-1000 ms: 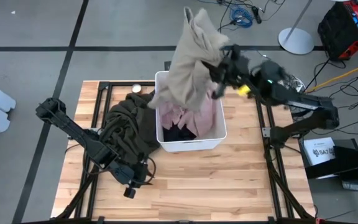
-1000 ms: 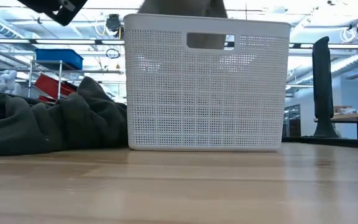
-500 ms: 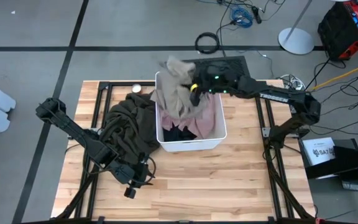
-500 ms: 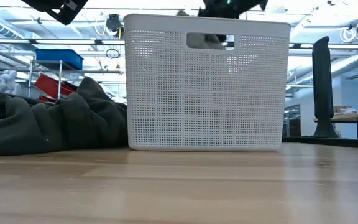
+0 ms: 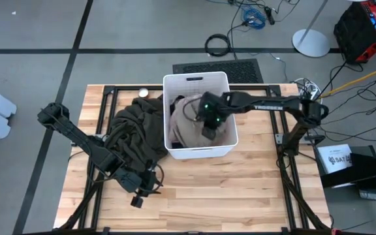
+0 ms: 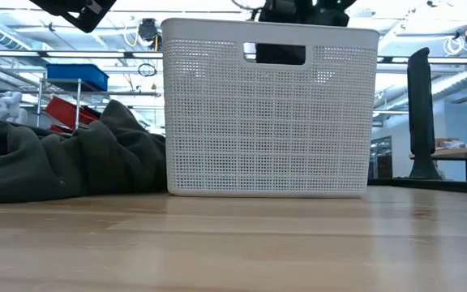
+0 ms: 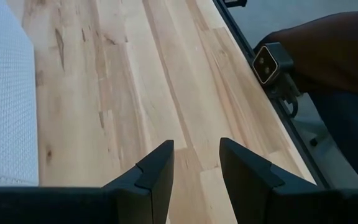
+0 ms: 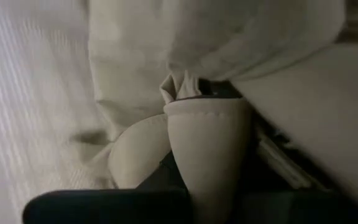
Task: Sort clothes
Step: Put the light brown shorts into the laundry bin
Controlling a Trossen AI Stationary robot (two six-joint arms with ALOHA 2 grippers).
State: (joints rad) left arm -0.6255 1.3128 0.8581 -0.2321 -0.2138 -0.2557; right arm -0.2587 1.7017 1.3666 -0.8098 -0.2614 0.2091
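Note:
A white plastic bin [image 5: 198, 151] stands mid-table. Inside it lies a beige garment [image 5: 187, 123], bunched, over other clothes of which only a dark bit [image 5: 175, 103] shows. My right gripper [image 5: 208, 126] reaches down into the bin and is shut on the beige garment. In the low view its hand [image 6: 298, 11] shows above the bin's rim. A large dark olive garment [image 5: 134, 130] lies heaped on the table against the bin's left wall. My left gripper [image 5: 140, 193] hangs open above bare wood near the front left, holding nothing. My right gripper pinches a bunched fold of the beige garment [image 8: 199, 122] between its two fingers, several layers thick. The fingers come from above, slanting down from the table's right side. The garment lies slack in the bin, draped around the fingers.
Bare wooden tabletop [image 5: 201, 186] stretches in front of the bin and to its right. A small round object [image 5: 143, 93] sits near the far left corner of the bin. A small camera [image 7: 267, 64] is fixed at the table's edge rail.
My right gripper has come down from high above the bin's far side into the bin, tipping from level to pointing steeply down. It has stayed shut. The beige garment hung lifted and spread. Now it lies bunched in the bin over the pink and dark clothes.

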